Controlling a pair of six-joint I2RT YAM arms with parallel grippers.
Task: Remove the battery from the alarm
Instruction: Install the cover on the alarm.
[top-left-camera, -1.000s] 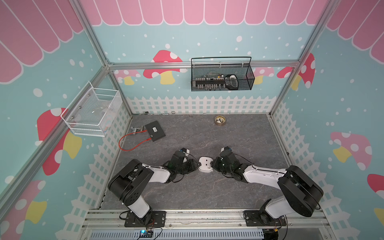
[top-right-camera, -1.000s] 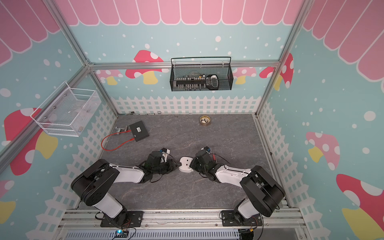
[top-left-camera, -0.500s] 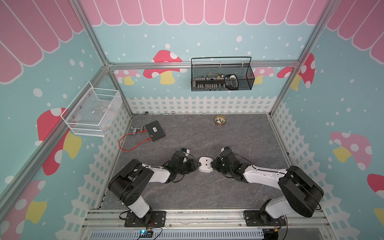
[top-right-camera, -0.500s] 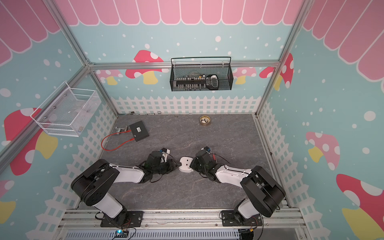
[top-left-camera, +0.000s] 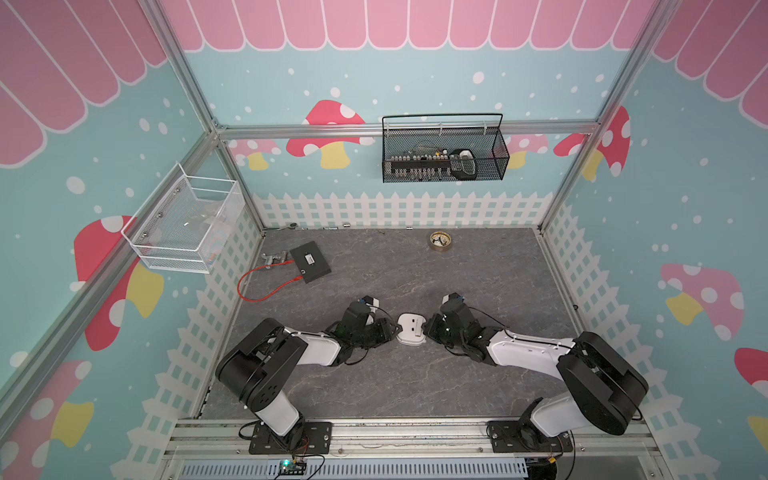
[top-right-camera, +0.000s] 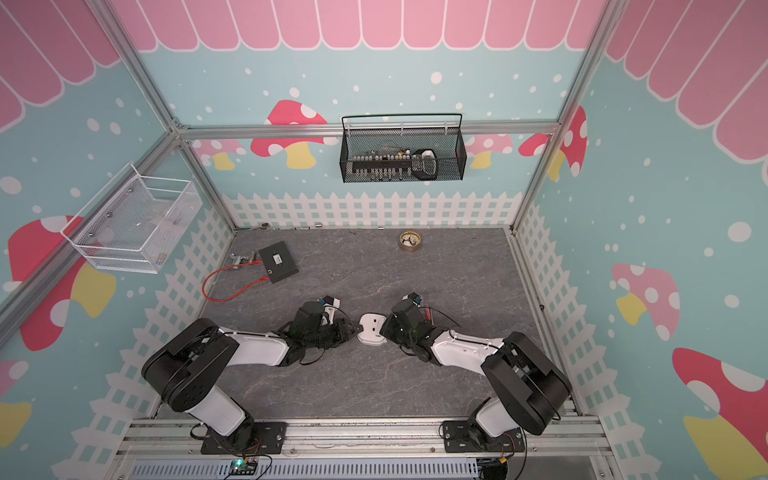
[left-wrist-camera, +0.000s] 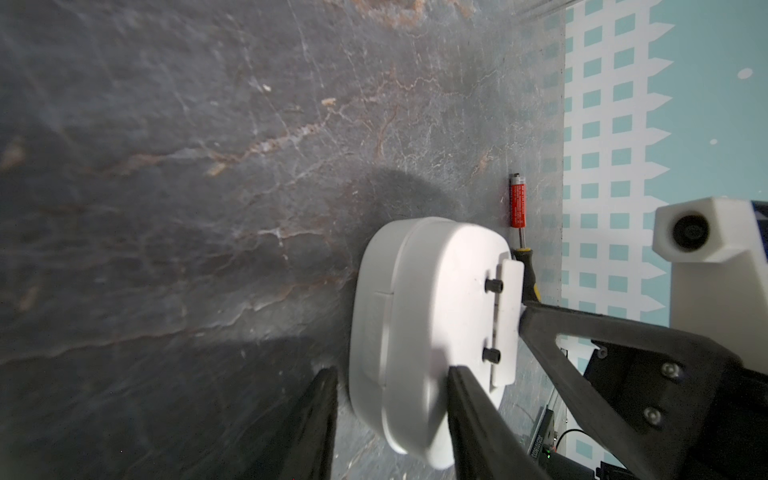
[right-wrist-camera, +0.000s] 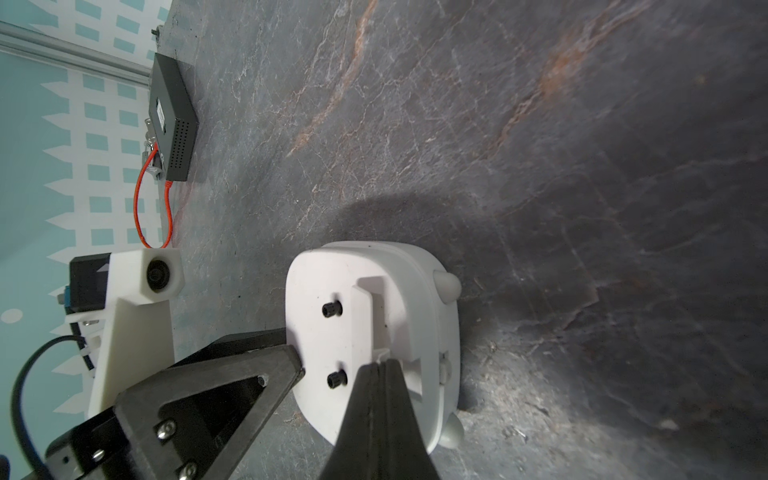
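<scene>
The white alarm (top-left-camera: 411, 329) (top-right-camera: 372, 328) lies back up on the grey floor between both arms. My left gripper (left-wrist-camera: 392, 370) straddles its near edge, one finger under the face and one finger (left-wrist-camera: 457, 382) on the back, and holds it. My right gripper (right-wrist-camera: 380, 365) is shut with nothing in it. Its joined tips press into one end of the rectangular recess (right-wrist-camera: 395, 324) beside two black knobs. Only white plastic shows in that recess. The battery is hidden in every view.
A screwdriver (left-wrist-camera: 517, 205) with red, black and yellow parts lies on the floor beyond the alarm. A flat black box (top-left-camera: 311, 262) with a red cable sits back left and a brass dial (top-left-camera: 440, 241) back right. Wire baskets hang on the back wall (top-left-camera: 444, 153) and the left wall (top-left-camera: 183, 224).
</scene>
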